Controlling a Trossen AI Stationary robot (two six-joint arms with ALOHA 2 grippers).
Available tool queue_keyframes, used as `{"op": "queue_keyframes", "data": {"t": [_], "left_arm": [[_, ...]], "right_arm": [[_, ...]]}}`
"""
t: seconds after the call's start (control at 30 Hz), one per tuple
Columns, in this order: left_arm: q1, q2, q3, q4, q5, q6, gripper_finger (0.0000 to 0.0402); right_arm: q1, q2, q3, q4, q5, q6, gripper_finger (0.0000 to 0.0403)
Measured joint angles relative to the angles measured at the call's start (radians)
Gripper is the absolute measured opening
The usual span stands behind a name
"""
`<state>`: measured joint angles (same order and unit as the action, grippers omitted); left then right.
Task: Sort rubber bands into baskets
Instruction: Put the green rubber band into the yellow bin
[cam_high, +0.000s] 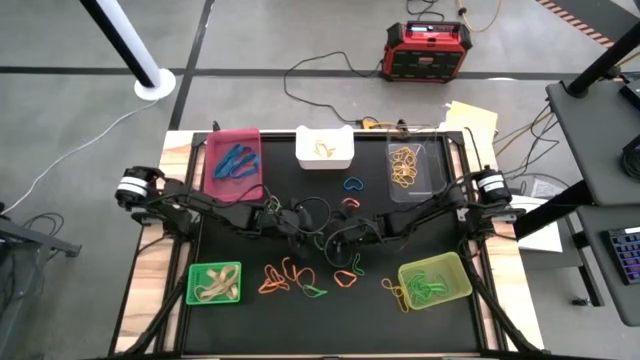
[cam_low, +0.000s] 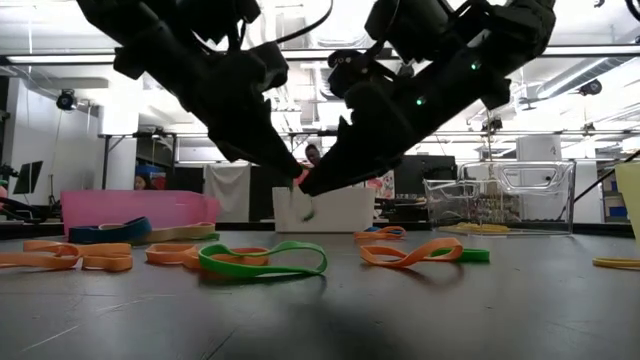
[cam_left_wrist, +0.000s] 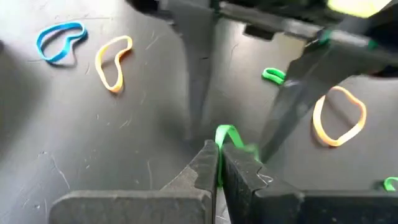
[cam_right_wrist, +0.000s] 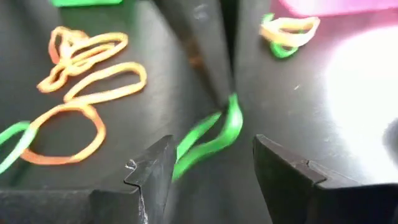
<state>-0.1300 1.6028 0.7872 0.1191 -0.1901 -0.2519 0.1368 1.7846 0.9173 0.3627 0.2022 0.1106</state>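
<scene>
My left gripper (cam_left_wrist: 217, 152) hovers over the middle of the black mat (cam_high: 250, 320), shut on a green rubber band (cam_right_wrist: 214, 137). My right gripper (cam_right_wrist: 212, 146) faces it, open, with one finger on each side of the hanging band; I cannot tell whether it touches the band. In the high view the two grippers meet at mid-table, the left one (cam_high: 305, 228) beside the right one (cam_high: 335, 240). Loose orange and green bands (cam_high: 290, 278) lie flat on the mat. The pink (cam_high: 233, 160), white (cam_high: 324, 147), clear (cam_high: 415, 168), bright green (cam_high: 215, 283) and yellow-green (cam_high: 435, 280) baskets stand around the mat. My left gripper pinches the green band at its top bend (cam_left_wrist: 224, 134) between its two fingertips, slanting down from the table's left. The rest of the band (cam_right_wrist: 199, 146) hangs below the fingertips as a slack loop, lifted clear of the mat.
A blue band (cam_left_wrist: 59, 42) and tan bands (cam_left_wrist: 114, 62) lie loose on the mat near the grippers. A red-and-black box (cam_high: 428, 50) and cables sit on the floor beyond the far edge. A person (cam_low: 315, 155) shows far back in the room.
</scene>
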Motion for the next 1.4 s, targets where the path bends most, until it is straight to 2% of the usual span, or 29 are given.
{"op": "queue_keyframes", "data": {"t": [0.1,0.2,0.3,0.43,0.47,0.6,0.77,0.9,1.0,1.1,1.2,1.3,1.4], "left_arm": [[-0.001,-0.003,0.0,0.003,0.001,0.0,0.0],[-0.004,-0.007,0.0,0.012,0.018,0.006,0.0],[-0.006,-0.007,0.0,0.016,0.019,0.008,0.0],[-0.007,-0.007,0.0,0.044,0.019,0.0,0.0],[-0.007,-0.007,0.0,0.052,0.02,-0.001,0.0],[-0.007,-0.007,0.0,0.047,0.02,0.006,0.0019],[-0.007,-0.014,0.0,0.035,0.019,0.008,0.0074],[-0.007,-0.022,0.0,0.012,0.019,0.013,0.0123],[-0.007,-0.046,0.0,-0.035,0.019,0.017,0.0149],[-0.007,-0.088,0.0,-0.101,0.019,0.029,0.0166],[-0.007,-0.136,0.0,-0.152,0.018,0.043,0.0174],[-0.007,-0.185,0.0,-0.168,0.018,0.059,0.0176],[-0.007,-0.221,0.0,-0.173,0.018,0.061,0.0176]], "right_arm": [[-0.001,-0.001,0.0,0.003,0.034,-0.001,0.0201],[-0.005,-0.002,0.0,0.002,0.035,-0.005,0.0178],[-0.006,-0.005,0.0,0.005,0.034,-0.006,0.0128],[-0.006,-0.005,0.0,0.005,0.027,-0.025,0.003],[-0.006,-0.005,0.0,0.006,0.025,-0.029,0.0022],[-0.006,-0.008,0.0,0.002,0.0,-0.025,0.001],[-0.006,-0.025,0.001,-0.037,0.0,-0.015,0.0009],[-0.006,-0.073,0.001,-0.124,0.0,-0.006,0.0009],[-0.004,-0.152,0.006,-0.253,-0.015,0.016,0.0009],[-0.003,-0.258,0.05,-0.462,-0.135,0.092,0.0009],[0.011,-0.35,0.103,-0.701,-0.321,0.199,0.0009],[0.053,-0.412,0.149,-0.942,-0.466,0.336,0.0009],[0.114,-0.456,0.183,-1.179,-0.569,0.525,0.0009]]}}
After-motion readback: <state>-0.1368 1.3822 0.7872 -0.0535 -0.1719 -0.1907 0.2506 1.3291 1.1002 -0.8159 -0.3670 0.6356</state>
